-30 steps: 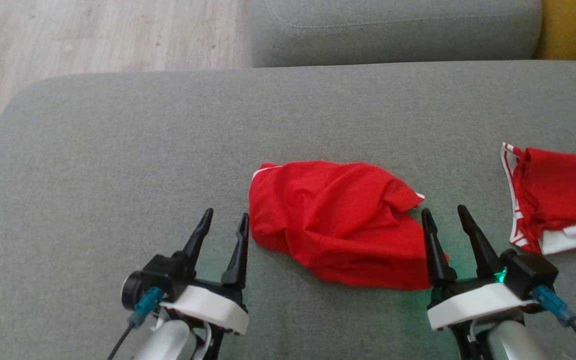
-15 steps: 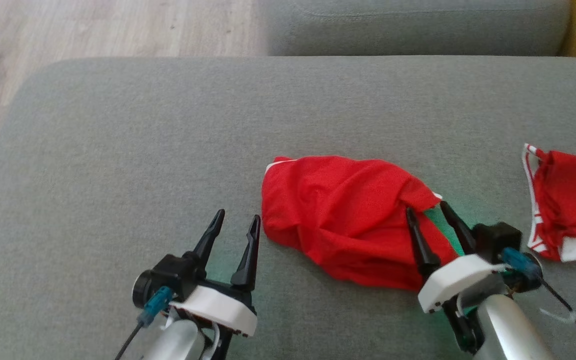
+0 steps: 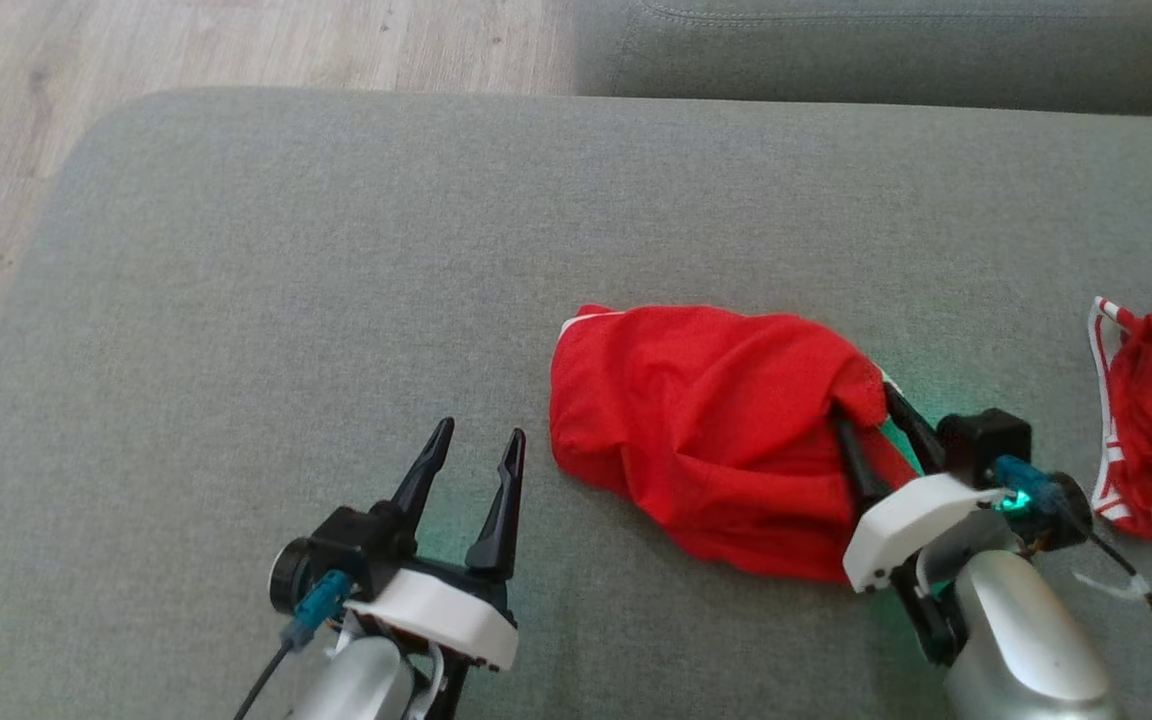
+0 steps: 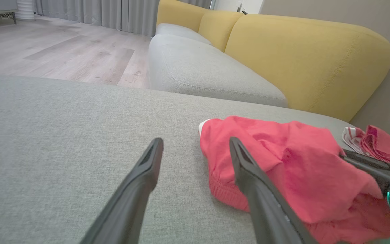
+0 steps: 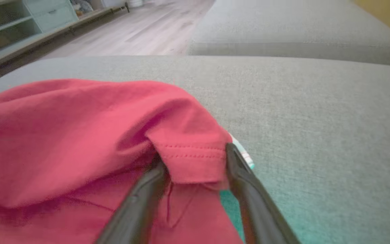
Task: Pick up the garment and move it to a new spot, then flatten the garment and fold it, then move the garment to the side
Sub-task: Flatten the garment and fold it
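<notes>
Right claw (image 3: 866, 410) moved to 3 o'clock of the garment (image 3: 706, 430), open around its edge; left claw (image 3: 481, 430) open too; nothing lifted yet

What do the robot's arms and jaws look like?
The left arm and right arm are shiny silver tubes with white collars. Each ends in two long, pointed black jaws and carries a blue plug with a thin black cable. A green light glows on the right one.

My left gripper (image 3: 481, 432) hangs low, fingers spread and pointing ahead — my right gripper (image 3: 866, 410) sits farther forward on its pale forearm (image 3: 1021, 640), fingers apart, angled leftward.
</notes>
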You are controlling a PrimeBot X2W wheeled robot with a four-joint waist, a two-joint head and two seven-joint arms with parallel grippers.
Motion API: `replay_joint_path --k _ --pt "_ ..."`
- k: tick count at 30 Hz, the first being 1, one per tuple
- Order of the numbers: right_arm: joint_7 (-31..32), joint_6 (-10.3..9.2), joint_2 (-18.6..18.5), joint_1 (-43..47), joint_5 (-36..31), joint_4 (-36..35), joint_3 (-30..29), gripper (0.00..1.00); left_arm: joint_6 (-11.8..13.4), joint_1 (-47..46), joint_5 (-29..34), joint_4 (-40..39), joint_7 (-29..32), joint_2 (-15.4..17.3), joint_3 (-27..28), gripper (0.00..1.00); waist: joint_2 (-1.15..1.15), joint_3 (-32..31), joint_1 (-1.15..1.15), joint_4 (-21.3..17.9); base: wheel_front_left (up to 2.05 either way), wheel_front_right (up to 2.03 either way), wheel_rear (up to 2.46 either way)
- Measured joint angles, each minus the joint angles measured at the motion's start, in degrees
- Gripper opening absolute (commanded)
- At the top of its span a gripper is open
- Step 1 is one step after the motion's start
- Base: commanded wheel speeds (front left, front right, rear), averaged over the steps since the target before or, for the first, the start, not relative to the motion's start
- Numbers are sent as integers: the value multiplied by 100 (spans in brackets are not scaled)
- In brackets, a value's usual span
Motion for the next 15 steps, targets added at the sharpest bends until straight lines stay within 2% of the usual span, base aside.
replay_joint_path --k 5,8,15 --pt "-331 0 -2 -126 -83 -7 -192 0 -42 2 63 64 0 -34 51 100 0 -109 0 -37 0 0 0" --pt "-396 0 -29 -338 -151 -314 -230 0 -74 7 63 96 0 -64 60 100 0 -253 0 -70 0 0 0" --pt "20 0 -370 -1101 -180 -1055 109 0 -93 40 63 145 0 -102 100 100 0 -509 0 -85 0 0 0"
